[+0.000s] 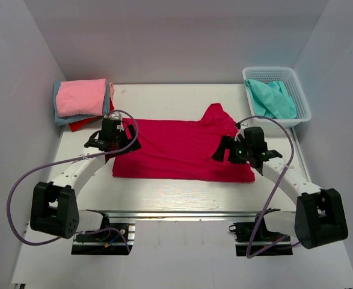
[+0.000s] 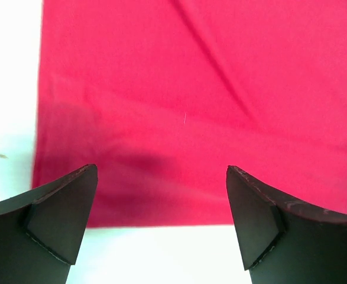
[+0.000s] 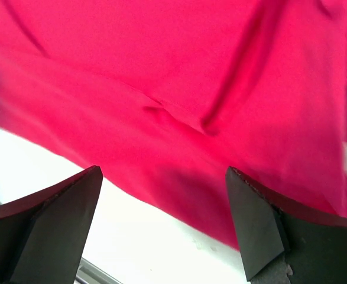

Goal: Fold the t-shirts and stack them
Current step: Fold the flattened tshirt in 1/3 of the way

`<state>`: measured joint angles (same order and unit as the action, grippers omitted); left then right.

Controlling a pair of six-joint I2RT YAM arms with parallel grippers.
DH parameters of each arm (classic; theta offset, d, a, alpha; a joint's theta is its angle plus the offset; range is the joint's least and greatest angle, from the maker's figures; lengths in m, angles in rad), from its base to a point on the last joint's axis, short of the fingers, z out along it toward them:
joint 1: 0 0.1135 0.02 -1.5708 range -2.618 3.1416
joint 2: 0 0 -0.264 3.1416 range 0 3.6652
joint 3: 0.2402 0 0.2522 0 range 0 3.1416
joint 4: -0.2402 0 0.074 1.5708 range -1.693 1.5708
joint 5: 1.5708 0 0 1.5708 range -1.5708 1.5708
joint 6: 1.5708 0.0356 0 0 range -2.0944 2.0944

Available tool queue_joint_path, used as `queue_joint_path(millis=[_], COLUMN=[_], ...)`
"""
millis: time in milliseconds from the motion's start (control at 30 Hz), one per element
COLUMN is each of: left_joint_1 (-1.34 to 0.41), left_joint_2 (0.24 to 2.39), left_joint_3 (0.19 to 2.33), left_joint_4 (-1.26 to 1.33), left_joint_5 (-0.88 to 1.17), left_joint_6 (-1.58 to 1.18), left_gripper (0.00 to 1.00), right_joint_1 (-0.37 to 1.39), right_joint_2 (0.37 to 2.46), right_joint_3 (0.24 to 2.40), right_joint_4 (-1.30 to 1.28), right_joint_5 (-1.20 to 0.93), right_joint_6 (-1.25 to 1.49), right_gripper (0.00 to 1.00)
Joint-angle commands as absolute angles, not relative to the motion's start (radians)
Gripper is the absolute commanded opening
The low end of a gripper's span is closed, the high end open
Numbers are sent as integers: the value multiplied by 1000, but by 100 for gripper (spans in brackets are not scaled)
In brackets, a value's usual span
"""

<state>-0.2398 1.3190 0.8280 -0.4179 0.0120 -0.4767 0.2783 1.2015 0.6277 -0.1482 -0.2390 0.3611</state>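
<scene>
A crimson-magenta t-shirt [image 1: 182,147] lies folded in half lengthwise on the white table, one sleeve sticking up at the back right. My left gripper [image 1: 117,139] hovers open over its left edge; the left wrist view shows the cloth [image 2: 208,106] and its edge between the fingers. My right gripper [image 1: 229,150] hovers open over the shirt's right side; the right wrist view shows creased cloth [image 3: 179,100] and its near hem. A folded stack sits at the back left: light pink [image 1: 81,96] on top, grey-blue [image 1: 59,114] and red [image 1: 83,124] beneath. A teal t-shirt [image 1: 272,99] lies crumpled in the basket.
A white plastic mesh basket [image 1: 301,99] stands at the back right corner. White walls enclose the table on three sides. Purple cables loop from both arms. The arm bases sit on a metal rail [image 1: 182,215] at the near edge.
</scene>
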Motion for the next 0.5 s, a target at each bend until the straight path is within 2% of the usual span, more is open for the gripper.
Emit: queue_joint_path(millis=[0,467], left_joint_1=[-238,-238], left_joint_2=[1298,1371], left_joint_3=[893,945], left_joint_4=[-383,-459], left_joint_5=[-90,-198], left_joint_6=[-503,-471], left_gripper=[100,100], right_joint_1=[298,345], right_joint_2=[1261,1534], right_joint_3=[699,822], right_joint_4=[-121,-14], right_joint_5=[-356,-365], right_joint_6=[287,319], right_gripper=[90,90])
